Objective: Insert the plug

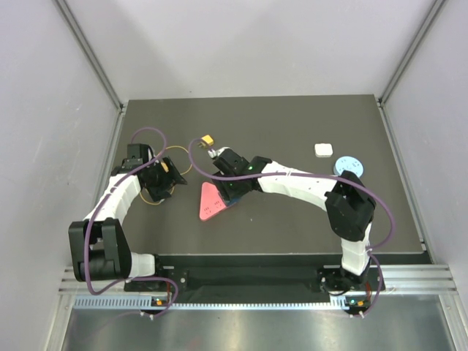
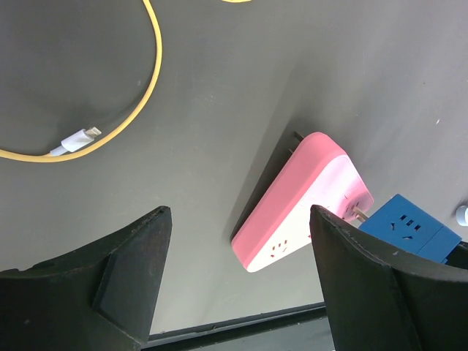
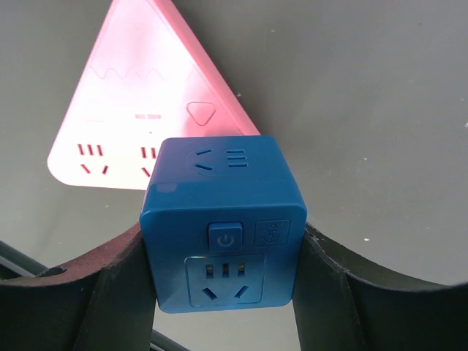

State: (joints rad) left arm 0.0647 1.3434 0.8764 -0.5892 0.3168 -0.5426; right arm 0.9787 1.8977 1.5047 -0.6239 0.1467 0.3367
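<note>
R wrist cam: the blue cube plug (image 3: 223, 227) is sitting closest to the lens. The right gripper (image 3: 223, 289) is clamping it btwn both fingers, w/ the power button and a socket face pointing at me. Behind it the pink triangular power strip (image 3: 146, 88) is lying flat on the dark table (image 3: 380, 110), sockets up, and the cube is overlapping its near edge.

L wrist cam: the left gripper (image 2: 240, 219) is hanging w/ jaws spread wide, nothing btwn them. I'm seeing the cube just beside the strip's end, a brass pin showing btwn the two. A yellow cable (image 2: 150, 66) w/ a white connector (image 2: 77, 139) is curling upper left.

Top cam: both arms are reaching mid-table. A white block (image 1: 322, 149) and a pale blue disc (image 1: 347, 164) are lying far right.
</note>
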